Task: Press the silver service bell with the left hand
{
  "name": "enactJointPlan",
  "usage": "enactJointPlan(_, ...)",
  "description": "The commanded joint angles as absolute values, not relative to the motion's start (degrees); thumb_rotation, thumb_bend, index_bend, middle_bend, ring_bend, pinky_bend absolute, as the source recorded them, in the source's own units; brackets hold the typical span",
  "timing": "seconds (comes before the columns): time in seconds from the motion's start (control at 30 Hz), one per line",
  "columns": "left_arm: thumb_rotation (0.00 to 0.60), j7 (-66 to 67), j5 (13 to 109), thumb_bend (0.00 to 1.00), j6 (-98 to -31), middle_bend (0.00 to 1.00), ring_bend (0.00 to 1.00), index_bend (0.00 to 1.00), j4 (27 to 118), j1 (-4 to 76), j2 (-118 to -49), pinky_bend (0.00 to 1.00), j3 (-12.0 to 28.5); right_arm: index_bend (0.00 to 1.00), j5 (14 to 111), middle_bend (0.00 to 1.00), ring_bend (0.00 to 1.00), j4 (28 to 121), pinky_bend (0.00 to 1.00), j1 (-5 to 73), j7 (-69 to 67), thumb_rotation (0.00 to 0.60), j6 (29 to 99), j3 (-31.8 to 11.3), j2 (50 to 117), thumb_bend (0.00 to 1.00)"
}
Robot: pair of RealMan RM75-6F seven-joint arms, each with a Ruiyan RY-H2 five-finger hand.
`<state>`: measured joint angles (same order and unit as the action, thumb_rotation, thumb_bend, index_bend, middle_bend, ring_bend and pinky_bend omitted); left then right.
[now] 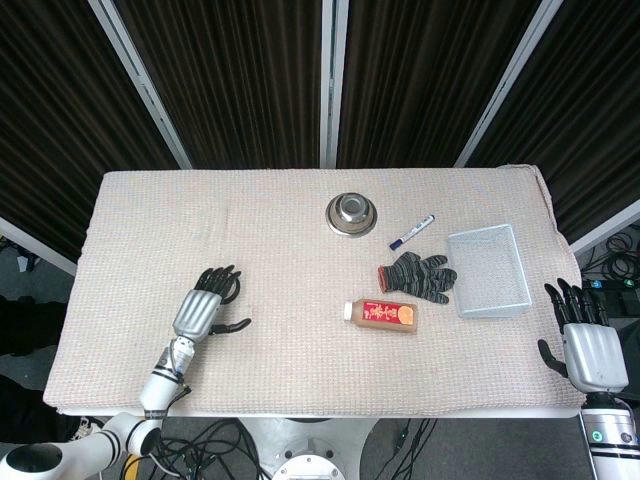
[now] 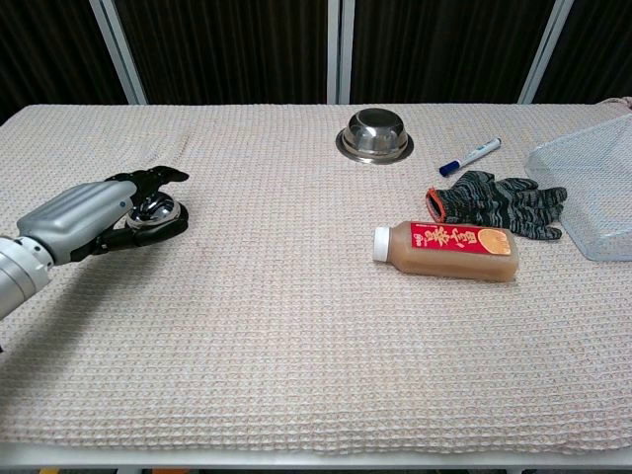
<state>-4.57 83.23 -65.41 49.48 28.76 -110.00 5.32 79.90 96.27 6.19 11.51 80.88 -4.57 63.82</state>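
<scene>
Left hand (image 2: 94, 212), grey metal back with black fingers spread, lies over the bell (image 2: 158, 209); whether it actually touches is unclear. Polished chrome dome on a round black base, sitting left of centre on the beige waffle-weave cloth (image 1: 300, 340). Right hand (image 1: 585, 345) open, fingers apart, holding nothing, at the table's right edge beside the mesh wire tray (image 1: 489, 271).

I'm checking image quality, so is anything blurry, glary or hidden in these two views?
Head view: sharp, evenly lit, the left hand hides most of the bell. Chest view: sharp, soft highlights on the bell and steel bowl; the mesh tray is cut off at the frame edge.
</scene>
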Motion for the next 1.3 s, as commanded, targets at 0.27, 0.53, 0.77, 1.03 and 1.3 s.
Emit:
enactJointPlan(0.27,0.000,-5.3,84.3,0.00,-64.5,0.00,0.00,0.00,37.7,29.0,-114.8,0.00,3.4,0.00,79.4,0.00,0.00,96.2,0.00,6.3,10.9,0.600,80.2,-4.5,63.7,0.25)
enactJointPlan(0.53,0.000,-4.6,85.1,0.00,-67.5,0.00,0.00,0.00,37.5,29.6,-114.8,0.00,4.1,0.00,79.6,0.00,0.00,96.2,0.00,6.2,10.3,0.600,80.4,-4.5,63.6,0.25)
enactJointPlan(0.77,0.000,-4.7,84.5,0.00,-64.7,0.00,0.00,0.00,37.0,29.2,-115.1,0.00,3.1,0.00,79.2,0.00,0.00,95.8,0.00,6.3,10.0,0.600,80.0,-4.6,63.7,0.25)
enactJointPlan(1.03,0.000,-4.0,84.6,0.00,-66.4,0.00,0.00,0.00,38.2,29.5,-114.5,0.00,4.0,0.00,79.1,0.00,0.00,95.7,0.00,6.3,9.5,0.600,80.1,-4.7,63.5,0.25)
enactJointPlan(1.3,0.000,-3.3,83.7,0.00,-64.2,0.00,0.00,0.00,40.1,29.2,-113.6,0.00,3.6,0.00,79.2,0.00,0.00,95.6,0.00,6.4,9.2,0.600,79.9,-4.6,63.5,0.25)
